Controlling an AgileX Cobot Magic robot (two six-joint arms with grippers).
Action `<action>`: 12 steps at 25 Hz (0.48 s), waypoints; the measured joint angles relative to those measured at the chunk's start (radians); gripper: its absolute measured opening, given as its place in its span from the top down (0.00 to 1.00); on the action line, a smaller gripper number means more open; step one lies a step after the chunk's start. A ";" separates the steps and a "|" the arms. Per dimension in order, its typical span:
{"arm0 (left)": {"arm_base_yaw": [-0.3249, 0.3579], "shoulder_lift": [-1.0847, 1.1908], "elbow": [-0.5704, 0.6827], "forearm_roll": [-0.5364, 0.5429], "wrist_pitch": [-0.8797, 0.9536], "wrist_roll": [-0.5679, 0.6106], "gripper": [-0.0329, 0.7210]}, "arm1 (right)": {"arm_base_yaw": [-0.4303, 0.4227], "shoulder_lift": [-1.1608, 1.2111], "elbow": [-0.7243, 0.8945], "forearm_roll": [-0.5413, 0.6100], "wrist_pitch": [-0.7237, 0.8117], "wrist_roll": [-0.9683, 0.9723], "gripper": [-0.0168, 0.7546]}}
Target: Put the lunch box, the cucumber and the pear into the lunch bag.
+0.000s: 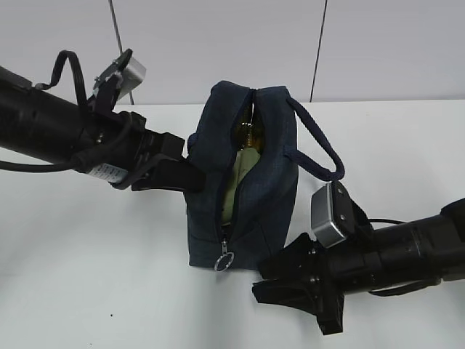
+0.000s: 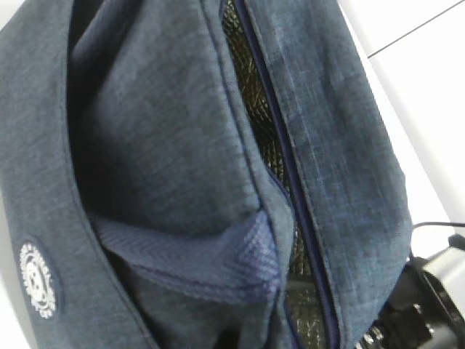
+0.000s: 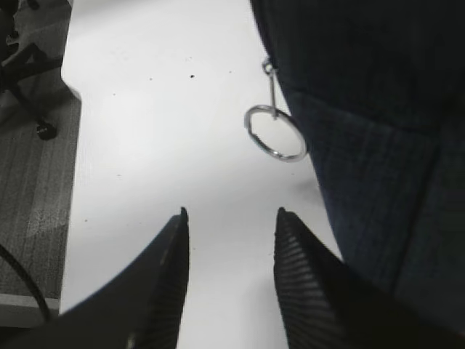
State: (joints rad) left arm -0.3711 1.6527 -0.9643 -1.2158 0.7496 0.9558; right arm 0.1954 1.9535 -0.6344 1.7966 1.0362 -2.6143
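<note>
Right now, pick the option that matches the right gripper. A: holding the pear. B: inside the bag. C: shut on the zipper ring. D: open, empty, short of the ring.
D: in the right wrist view the right gripper has its jaws apart with only bare table between them, and the zipper ring hangs off the bag beyond the fingertips, untouched.

You have a white tabletop with one thing standing directly on it: the navy bag, upright near the middle. Its zipper's metal ring hangs low at the bag's front, close above the surface. A few tiny dark specks dot the tabletop. In the right wrist view its edge gives way to grey floor.
</note>
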 joint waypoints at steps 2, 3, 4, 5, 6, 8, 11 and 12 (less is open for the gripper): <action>0.000 0.000 0.000 0.000 0.000 0.000 0.98 | 0.000 0.021 -0.028 0.002 -0.001 0.000 0.57; 0.000 0.000 0.000 0.000 0.000 0.000 0.98 | 0.000 0.029 -0.039 0.002 -0.001 0.000 0.57; 0.000 0.000 0.000 0.000 0.000 0.000 0.98 | 0.000 0.038 -0.053 0.002 -0.001 0.000 0.57; 0.000 0.000 0.000 0.000 0.001 0.000 0.98 | 0.000 0.047 -0.066 0.002 -0.001 0.000 0.57; 0.000 0.000 0.000 0.000 0.001 0.000 0.98 | 0.000 0.056 -0.078 0.002 -0.001 0.000 0.57; 0.000 0.000 0.000 0.000 0.002 0.000 0.98 | 0.000 0.068 -0.099 0.002 -0.001 0.000 0.57; 0.000 0.000 0.000 0.000 0.002 0.000 0.98 | 0.004 0.072 -0.123 0.002 -0.001 -0.001 0.57; 0.000 0.000 0.000 0.000 0.002 0.000 0.98 | 0.009 0.073 -0.131 0.000 -0.001 -0.001 0.57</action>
State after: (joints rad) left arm -0.3711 1.6527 -0.9643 -1.2158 0.7520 0.9558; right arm 0.2042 2.0263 -0.7650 1.7968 1.0349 -2.6149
